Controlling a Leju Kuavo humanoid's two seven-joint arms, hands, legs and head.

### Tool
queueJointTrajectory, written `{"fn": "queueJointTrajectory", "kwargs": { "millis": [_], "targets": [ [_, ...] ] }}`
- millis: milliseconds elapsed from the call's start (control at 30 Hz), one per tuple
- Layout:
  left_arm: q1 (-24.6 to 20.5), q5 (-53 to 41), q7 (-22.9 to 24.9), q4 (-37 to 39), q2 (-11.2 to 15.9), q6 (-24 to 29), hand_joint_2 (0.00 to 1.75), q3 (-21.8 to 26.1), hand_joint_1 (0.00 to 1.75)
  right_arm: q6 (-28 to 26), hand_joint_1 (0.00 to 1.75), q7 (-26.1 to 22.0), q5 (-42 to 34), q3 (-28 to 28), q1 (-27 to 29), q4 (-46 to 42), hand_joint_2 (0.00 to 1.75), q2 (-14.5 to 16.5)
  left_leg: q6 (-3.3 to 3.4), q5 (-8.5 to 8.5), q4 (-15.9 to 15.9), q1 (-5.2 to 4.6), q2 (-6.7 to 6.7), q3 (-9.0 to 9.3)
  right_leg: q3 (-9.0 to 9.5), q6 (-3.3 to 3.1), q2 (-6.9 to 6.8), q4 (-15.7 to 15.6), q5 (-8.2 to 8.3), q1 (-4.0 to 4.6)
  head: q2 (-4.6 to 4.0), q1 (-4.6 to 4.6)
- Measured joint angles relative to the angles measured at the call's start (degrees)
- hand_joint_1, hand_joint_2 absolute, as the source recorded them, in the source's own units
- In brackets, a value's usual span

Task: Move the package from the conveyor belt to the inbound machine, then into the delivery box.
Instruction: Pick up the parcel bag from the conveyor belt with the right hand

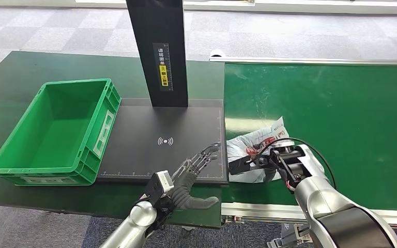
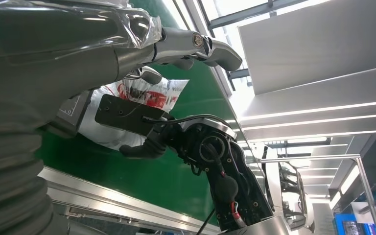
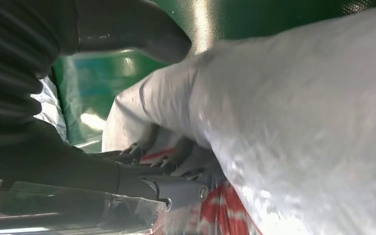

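Note:
The package [image 1: 256, 138], a crumpled white plastic mailer with red print, lies at the left edge of the green conveyor belt [image 1: 341, 119], beside the black inbound machine plate [image 1: 144, 155]. My right hand [image 1: 264, 161] grips its near side. In the right wrist view the package [image 3: 298, 122] sits between the thumb and the fingers [image 3: 142, 171]. My left hand [image 1: 194, 170] hovers open over the plate's front right corner, fingers spread toward the package [image 2: 152, 93]. The left wrist view shows the right hand [image 2: 147, 142] against the bag.
A green delivery box [image 1: 102, 129] stands with nothing in it to the left of the plate. The machine's black post [image 1: 157, 51] rises at the plate's back edge. A metal rail [image 1: 248, 209] borders the belt's near side.

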Motion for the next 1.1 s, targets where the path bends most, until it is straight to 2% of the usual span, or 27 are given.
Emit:
{"fn": "queueJointTrajectory", "kwargs": {
  "millis": [200,433,867,967,1100],
  "targets": [
    [0.0,0.3,-0.2,0.0,0.0,0.1,1.75,0.0,0.00,0.2,1.75,-1.1,0.2,1.2,0.8,0.1,1.75,0.0,0.00,0.00,0.0,0.00,-0.03,0.01,0.05,0.00,-0.01,0.0,0.00,0.00,0.00,-0.01],
    [-0.1,0.5,-0.2,0.1,0.0,-0.1,1.75,0.0,0.00,1.7,1.75,-5.2,1.0,2.9,1.6,0.3,1.75,-0.2,0.02,-0.01,0.0,0.00,-0.01,-0.07,0.00,0.01,-0.01,-0.1,0.00,0.00,0.00,0.00],
    [-0.1,0.6,-0.2,0.1,0.0,0.0,1.75,0.0,0.00,1.8,1.75,-5.7,1.0,3.8,1.6,0.3,1.75,-0.2,0.02,-0.01,0.0,0.00,-0.01,-0.01,0.06,0.02,-0.01,-0.1,0.00,0.00,0.00,-0.01],
    [-0.1,0.5,-0.1,0.1,0.0,0.0,1.75,0.0,0.00,2.9,1.75,-6.6,0.8,3.9,1.6,0.3,1.75,-0.2,0.03,-0.01,0.0,0.00,-0.02,0.01,0.08,0.02,-0.01,-0.1,0.00,0.00,0.00,-0.01],
    [-0.3,0.5,0.0,0.2,0.0,-0.5,1.75,-0.1,0.00,6.1,1.75,-10.1,-1.1,3.9,1.4,0.3,1.75,-0.2,0.03,-0.01,0.0,0.00,-0.02,0.01,0.10,0.02,-0.01,-0.1,0.00,0.00,0.00,0.00]
  ]
}}
